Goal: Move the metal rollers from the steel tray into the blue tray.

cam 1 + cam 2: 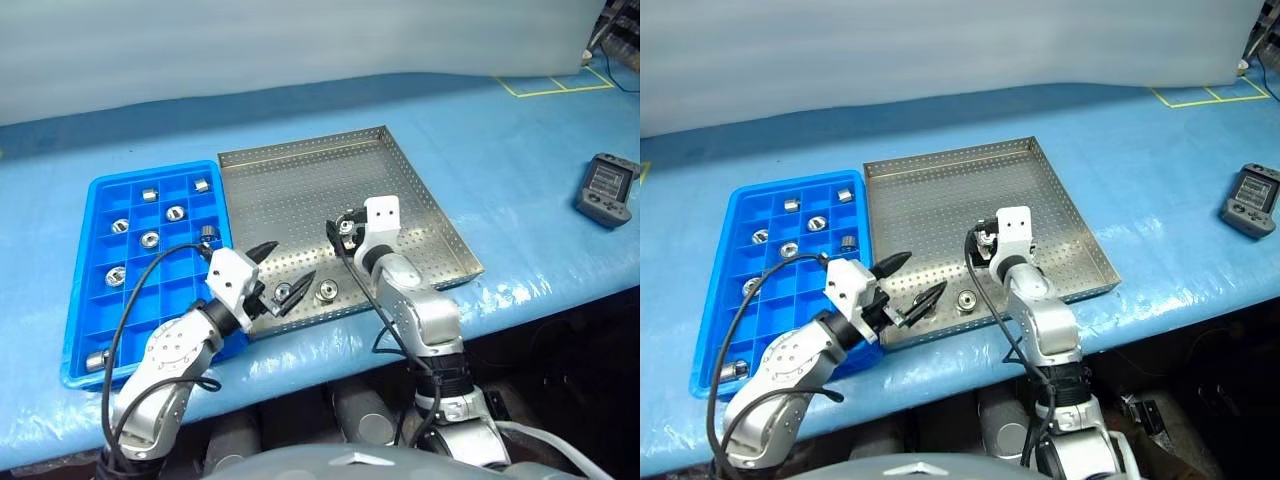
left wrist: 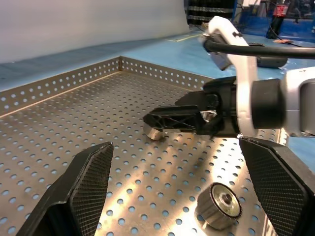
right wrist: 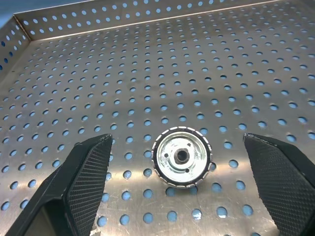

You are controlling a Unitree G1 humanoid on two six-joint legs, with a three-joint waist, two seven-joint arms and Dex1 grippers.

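The steel tray point(image 1: 300, 180) lies mid-table, with the blue tray point(image 1: 90, 200) touching its left side. Several metal rollers point(image 1: 150, 238) sit in the blue tray's compartments. My right gripper point(image 1: 342, 222) is open, low over the steel tray's floor. One roller point(image 3: 181, 157) lies flat between its fingers point(image 3: 83, 182), apart from both. My left gripper point(image 1: 292, 262) is open over the steel tray's near left corner, nothing in it. Another roller point(image 1: 325, 292) lies on the floor just right of the left gripper, also seen at the roller point(image 2: 219, 204) near the right fingertip.
A grey handheld device point(image 1: 605, 190) lies on the blue table cover at the far right. Yellow tape marks point(image 1: 555, 88) run along the back right. The steel tray's near rim point(image 1: 400, 295) lies close to the table's front edge.
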